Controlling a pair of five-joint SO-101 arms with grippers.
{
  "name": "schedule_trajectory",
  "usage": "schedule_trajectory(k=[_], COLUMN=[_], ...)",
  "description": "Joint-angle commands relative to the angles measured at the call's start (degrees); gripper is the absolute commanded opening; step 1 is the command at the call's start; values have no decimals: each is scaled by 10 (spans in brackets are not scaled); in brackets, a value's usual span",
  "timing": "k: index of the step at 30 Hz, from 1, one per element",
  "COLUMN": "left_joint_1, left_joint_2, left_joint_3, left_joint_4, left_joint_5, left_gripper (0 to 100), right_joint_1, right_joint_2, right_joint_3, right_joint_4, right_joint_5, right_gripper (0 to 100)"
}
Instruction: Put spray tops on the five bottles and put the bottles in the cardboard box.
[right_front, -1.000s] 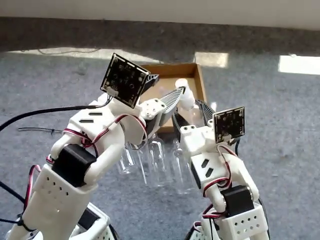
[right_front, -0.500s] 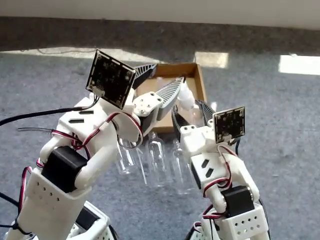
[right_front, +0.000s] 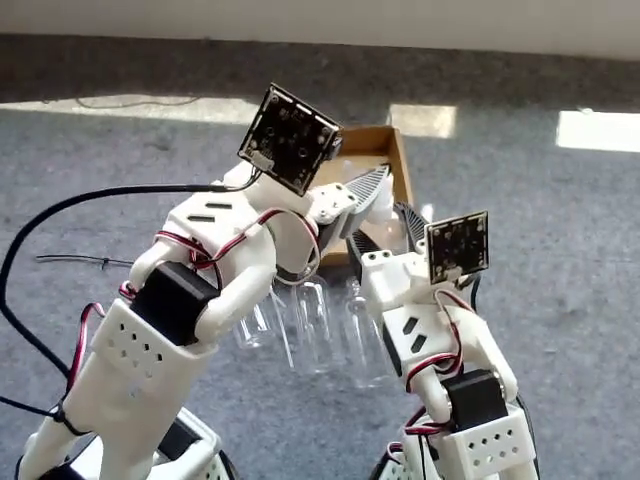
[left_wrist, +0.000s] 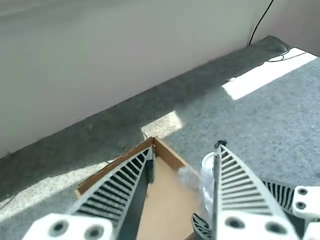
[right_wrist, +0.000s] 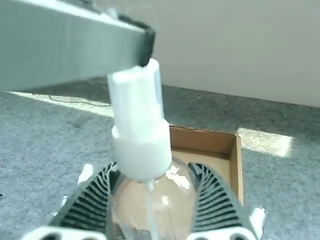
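1. Two arms lean in side by side over grey carpet (right_front: 560, 250), both pointing twd the cardboard box (right_front: 400, 165).
2. R gripper (right_wrist: 155, 172): fingers closed round a clear bottle (right_wrist: 150, 202), one finger on each side of its shoulders. Bottle is upright.
3. White spray top (right_wrist: 140, 125) sits on that bottle's neck. Can't tell if it's screwed down.
4. L gripper (left_wrist: 184, 152): fingers part open, holding nothing. In the L wrist view the spray top (left_wrist: 207, 175) sits just inside one finger, w/ the other finger well apart from it.
5. In the R wrist view the dark tip of one of the L fingers (right_wrist: 146, 37) meets the top edge of the spray top. Touching or just in front, can't tell.
6. Held bottle is up off the carpet. The box lies just beyond it, open side up.
7. Several more clear bottles (right_front: 320, 325) lie on the carpet btwn the two arms, short of the box. The arms hide the exact count.
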Motion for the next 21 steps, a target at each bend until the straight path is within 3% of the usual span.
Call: schedule_trajectory(k=[1,8,12,16,21], left_joint_1=[0,-116,-211,-291,-327], left_joint_2=[-7,-75,-96,-97,-102], left_joint_3=[-43,-138,-135,-29,175], left_joint_4=[-5,110,185,200,161], left_joint_5=[-18,-18,-18,-18,-15], left_gripper=[189,189,189,192,192], right_joint_1=[4,7,32,77,88], right_joint_2=[-11,-9,-2,84,314], right_joint_3=[-7,-10,-13,-19,-133], right_joint_4=[-12,-14,-97,-182,-283], right_joint_5=[-4,-3,-4,-7,-7], right_gripper=[5,6,5,5,5])
